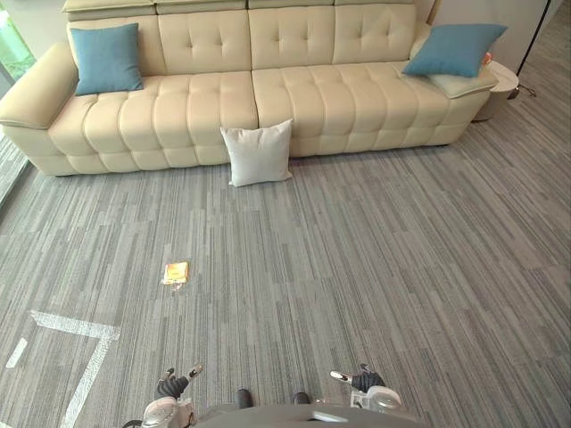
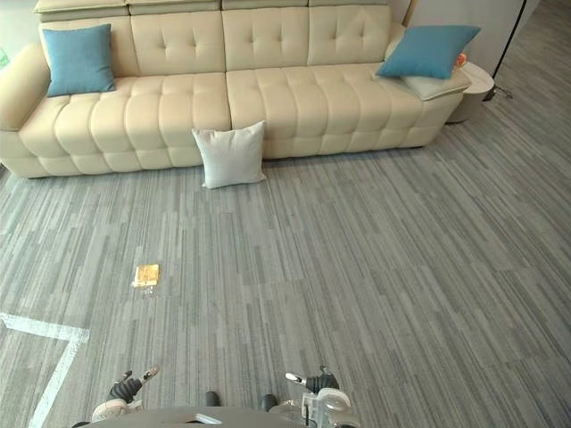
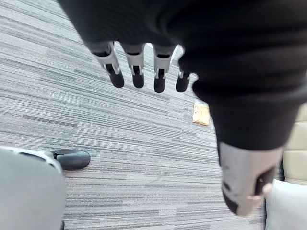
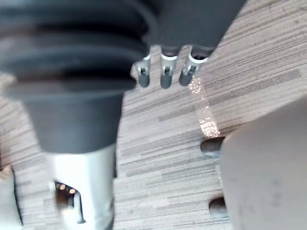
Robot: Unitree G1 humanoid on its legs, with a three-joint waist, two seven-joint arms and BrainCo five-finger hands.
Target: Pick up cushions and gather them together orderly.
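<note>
Nearest, the left hand (image 1: 174,385) and the right hand (image 1: 364,381) hang low over the carpet (image 1: 401,267), each with fingers straight and relaxed, holding nothing. Farther on, toward the carpet's left side, lies a small yellow packet (image 1: 176,272). Beyond it the white cushion (image 1: 258,152) stands on the carpet, leaning against the front of the sofa (image 1: 294,98) near its middle. The left blue cushion (image 1: 106,58) sits at the sofa's left end, and the right blue cushion (image 1: 453,48) is propped at its right end. As I judge it, nothing is gathered yet: the 3 cushions lie well apart, and the white cushion is the closest to fetch.
</note>
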